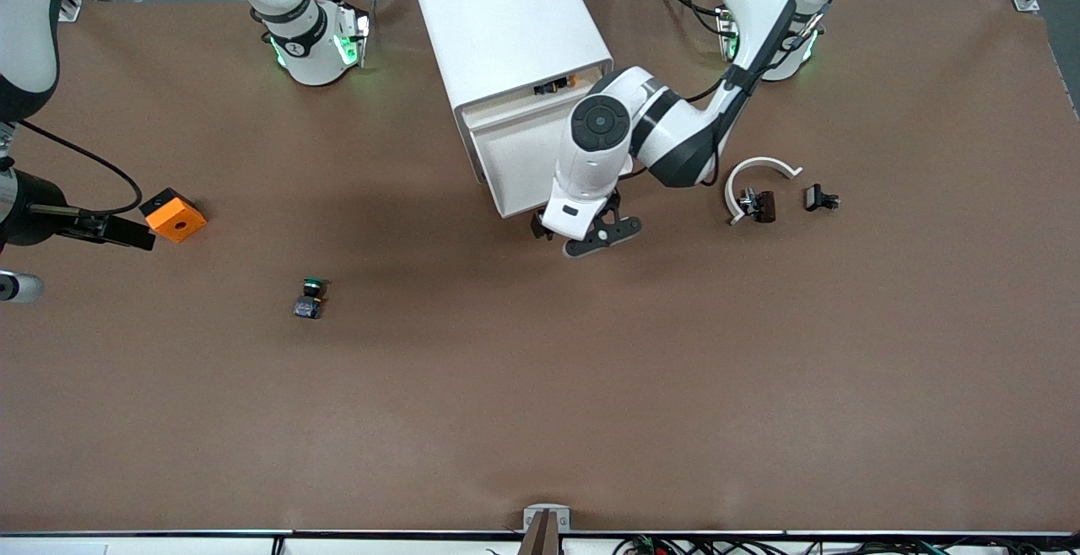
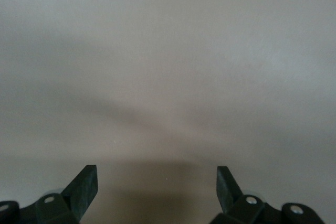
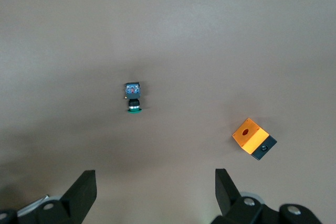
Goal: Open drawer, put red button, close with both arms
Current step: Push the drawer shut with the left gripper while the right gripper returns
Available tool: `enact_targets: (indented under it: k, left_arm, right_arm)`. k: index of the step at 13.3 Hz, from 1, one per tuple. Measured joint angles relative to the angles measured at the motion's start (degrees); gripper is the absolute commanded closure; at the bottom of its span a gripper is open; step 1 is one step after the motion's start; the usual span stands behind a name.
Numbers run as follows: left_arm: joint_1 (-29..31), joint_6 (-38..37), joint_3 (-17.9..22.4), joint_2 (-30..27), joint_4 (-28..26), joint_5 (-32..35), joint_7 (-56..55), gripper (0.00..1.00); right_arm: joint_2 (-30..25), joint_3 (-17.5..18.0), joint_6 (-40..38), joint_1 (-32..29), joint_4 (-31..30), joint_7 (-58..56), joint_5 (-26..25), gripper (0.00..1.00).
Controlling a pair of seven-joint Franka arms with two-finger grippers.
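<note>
**Drawer shut, left gripper in front of it**

The drawer (image 1: 516, 140) sits in the white cabinet (image 1: 506, 24) at the middle of the table (image 1: 540, 403), and its front is closed. The left gripper (image 1: 582, 234) is low, just in front of the cabinet's lower fronts, with fingers apart and nothing between them. The right gripper (image 1: 110, 230) hangs over the right arm's end of the table, also spread wide, looking down on the cube (image 1: 175, 215) and the green button (image 1: 310, 296)

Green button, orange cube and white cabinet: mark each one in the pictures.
Green button (image 1: 310, 298): front view, on its dark body just below the green cap.
Orange cube (image 3: 248, 132): right wrist view, on the orange face with the round hole.
White cabinet (image 1: 506, 19): front view, on its flat top panel.
</note>
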Motion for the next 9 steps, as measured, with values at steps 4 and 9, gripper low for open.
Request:
enact_targets:
  k: [4,9]
  left_arm:
    - [-2.3,-0.1,0.0,1.6,0.0,0.0,-3.0,0.0]
    - [-4.1,-2.2,-1.0,1.7,0.2,0.0,-5.4,0.0]
  right_arm:
    - [-0.9,0.0,0.9,-0.8,-2.1,-1.4,0.2,0.0]
    - [-8.2,0.0,5.2,-0.8,-12.3,-1.6,0.2,0.0]
